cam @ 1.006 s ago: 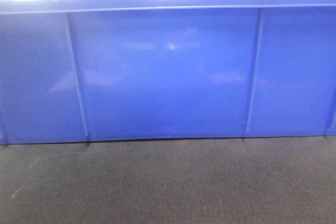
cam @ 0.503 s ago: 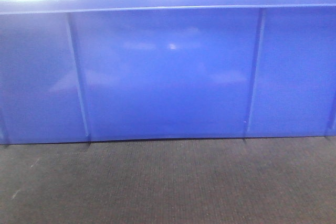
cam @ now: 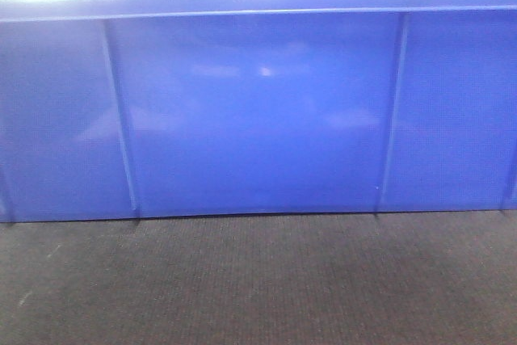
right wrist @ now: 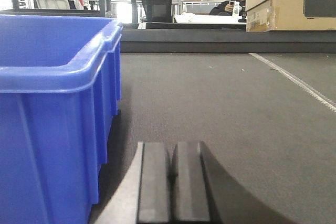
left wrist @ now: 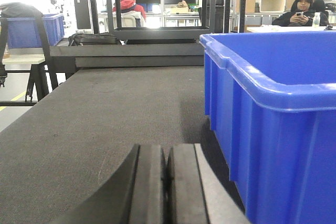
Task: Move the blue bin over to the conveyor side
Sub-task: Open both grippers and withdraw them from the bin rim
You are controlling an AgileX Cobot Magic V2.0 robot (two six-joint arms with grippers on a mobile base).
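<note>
The blue bin [cam: 258,111] fills the front view, its long ribbed wall facing me, standing on the dark woven conveyor belt [cam: 258,280]. In the left wrist view the bin [left wrist: 273,119] stands to the right of my left gripper [left wrist: 167,153], which is shut and empty just above the belt [left wrist: 105,114]. In the right wrist view the bin [right wrist: 52,108] stands to the left of my right gripper [right wrist: 172,150], also shut and empty over the belt [right wrist: 236,108]. Neither gripper touches the bin.
A dark metal rail and rack [left wrist: 157,30] cross the belt's far end. Another blue crate [left wrist: 31,30] sits at far left. Cardboard boxes [right wrist: 294,1] stand at the right. People sit behind [left wrist: 302,9].
</note>
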